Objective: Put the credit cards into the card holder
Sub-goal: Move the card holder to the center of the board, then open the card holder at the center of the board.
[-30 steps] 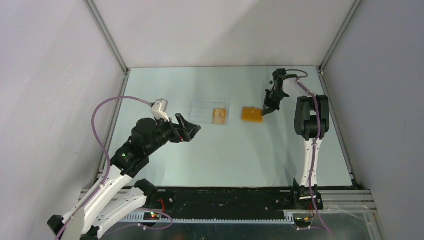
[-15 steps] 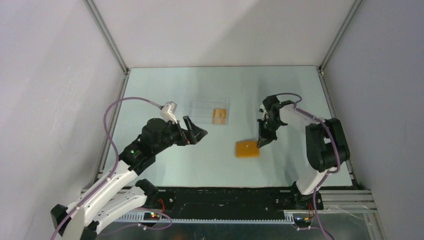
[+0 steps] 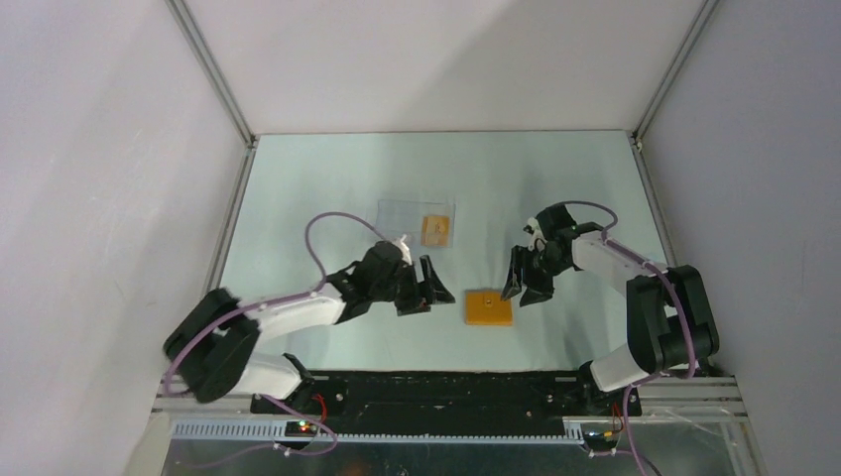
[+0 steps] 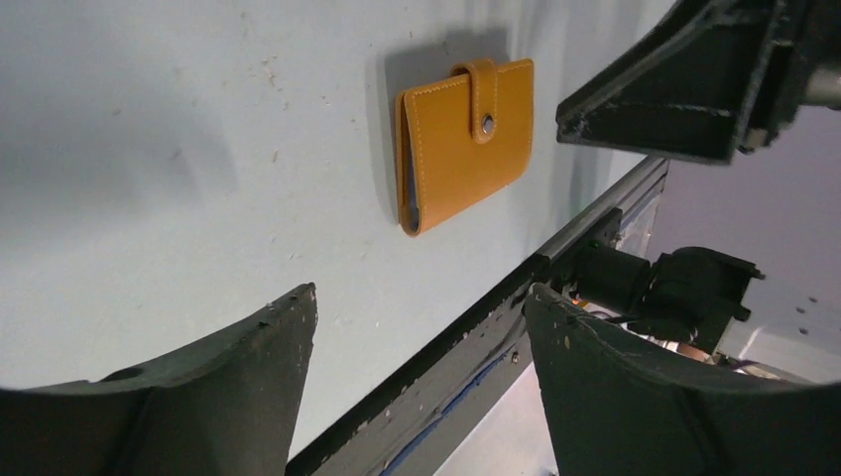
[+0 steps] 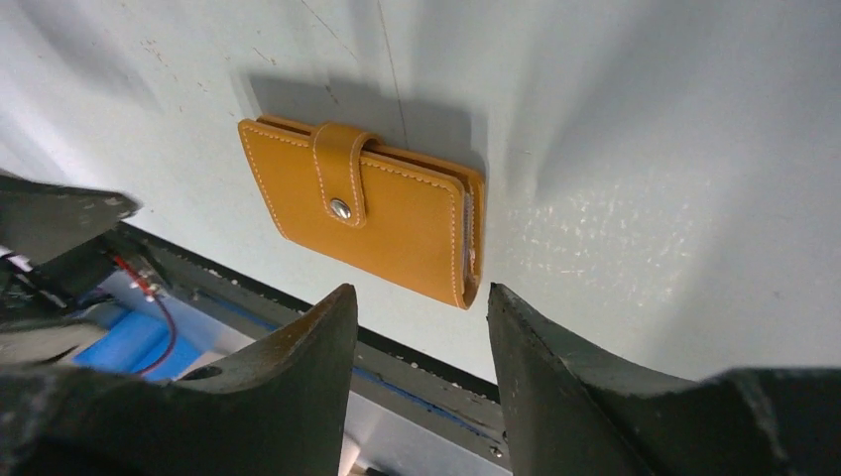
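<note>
card holder slid nearer — arms low, flanking it.

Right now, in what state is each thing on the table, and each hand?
card holder, closed, tab snapped, flat on the table, in no hand.
credit cards, in the clear case, not yet in the card holder; their number is unclear.
clear case, flat on the table; lidded or not cannot be told.
left hand, open, empty.
right hand, open, empty.

A clear plastic case lies, seemingly flat, on the pale table, left of its middle.
</note>
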